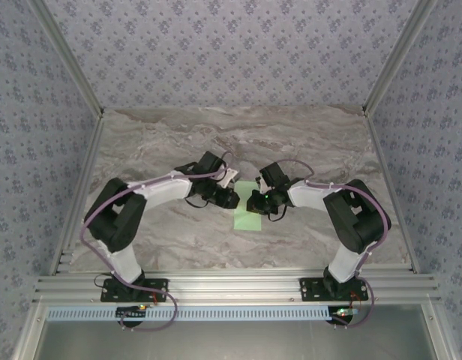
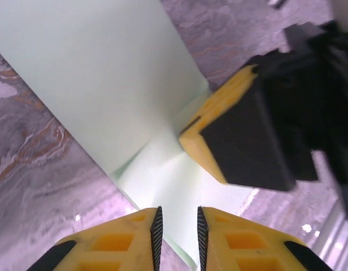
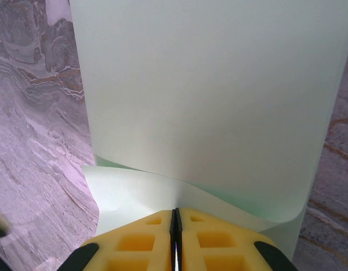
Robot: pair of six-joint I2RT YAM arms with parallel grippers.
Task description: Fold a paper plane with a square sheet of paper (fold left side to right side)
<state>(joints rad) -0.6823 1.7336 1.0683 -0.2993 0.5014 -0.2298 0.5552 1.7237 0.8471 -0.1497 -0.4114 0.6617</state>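
The square sheet of paper (image 1: 247,219) lies near the middle of the marble-patterned table (image 1: 313,142), between the two arms, and from above it reads as a narrow pale green strip running from near to far. The left gripper (image 1: 231,198) comes at it from the left and the right gripper (image 1: 253,202) from the right, their tips close together over the strip's middle. In the right wrist view the right gripper (image 3: 175,217) is clenched, its yellow pads pressed flat together on an edge of the paper (image 3: 208,84), which rises from the pinch and curls over in a soft loop (no sharp crease shows there), with a lower layer beneath it. In the left wrist view the left gripper (image 2: 177,228) is released: its ribbed pads stand a little apart, with the green paper (image 2: 106,68) showing through the gap and nothing clamped. One of the right gripper's yellow fingers (image 2: 216,127) presses onto the sheet just beyond.
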